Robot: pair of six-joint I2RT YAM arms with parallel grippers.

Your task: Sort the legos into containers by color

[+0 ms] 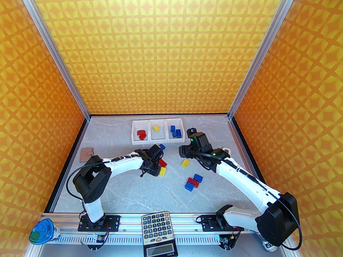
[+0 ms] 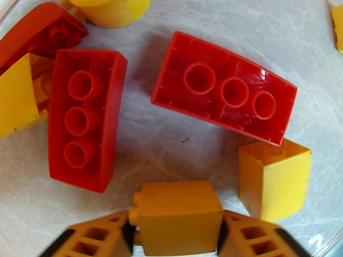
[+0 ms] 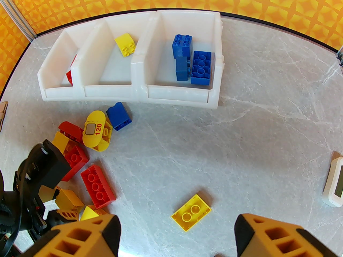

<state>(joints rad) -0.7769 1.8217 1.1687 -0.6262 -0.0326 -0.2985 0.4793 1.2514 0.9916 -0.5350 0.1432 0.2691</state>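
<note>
Left fingers (image 2: 93,237) pinch a yellow brick (image 2: 176,215) amid loose red bricks (image 2: 222,90); right fingers (image 3: 85,234) hang spread over a yellow oblong brick (image 3: 190,212). Beyond them, the white bins (image 3: 176,96) hold only a few pieces, so I'd say most of the sorting remains.

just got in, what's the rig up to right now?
Mid-sort of lego bricks by color. The left tool is shut on a yellow brick amid a cluster of red and yellow ones. The right tool is open above a loose yellow oblong brick. The bins hold red bricks on the left, one yellow piece in the middle, blue bricks on the right. More bricks lie loose on the table.
</note>
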